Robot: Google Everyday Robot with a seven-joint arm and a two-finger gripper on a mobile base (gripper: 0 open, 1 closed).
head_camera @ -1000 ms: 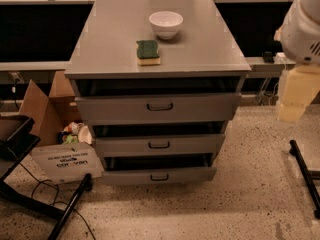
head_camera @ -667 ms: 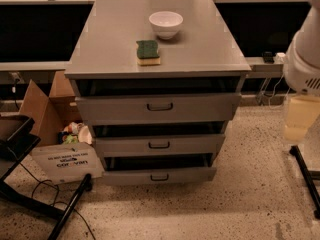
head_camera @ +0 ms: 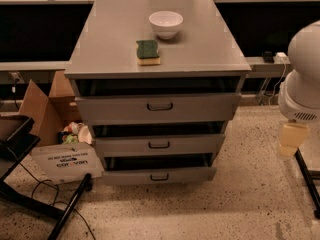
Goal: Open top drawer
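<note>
Centrally, you see a grey cabinet whose tabletop (head_camera: 200, 49) carries two things: a white bowl (head_camera: 165, 23) toward the back edge, and a green sponge (head_camera: 148, 52) with a yellow underside near the middle. The sponge lies just in front of the bowl and slightly to its left, not touching it.

Below the tabletop's front edge sits the top drawer (head_camera: 200, 106), the widest and tallest of three grey fronts. A dark gap shows between its front panel and the tabletop edge above. Its small dark bar handle (head_camera: 160, 106) is at the centre of the panel. The middle drawer (head_camera: 130, 146) and the bottom drawer (head_camera: 190, 175) follow beneath, each narrower, each with a like handle.

At the picture's right edge you find the white arm (head_camera: 302, 79), with the pale yellowish tool (head_camera: 291, 140) hanging under it, over the speckled floor (head_camera: 240, 209). The tool is beside the cabinet's right side and well apart from the handle. Whether it is wide or narrow, you cannot tell.

A cardboard box (head_camera: 40, 109) stands on the floor by the cabinet's left side.
</note>
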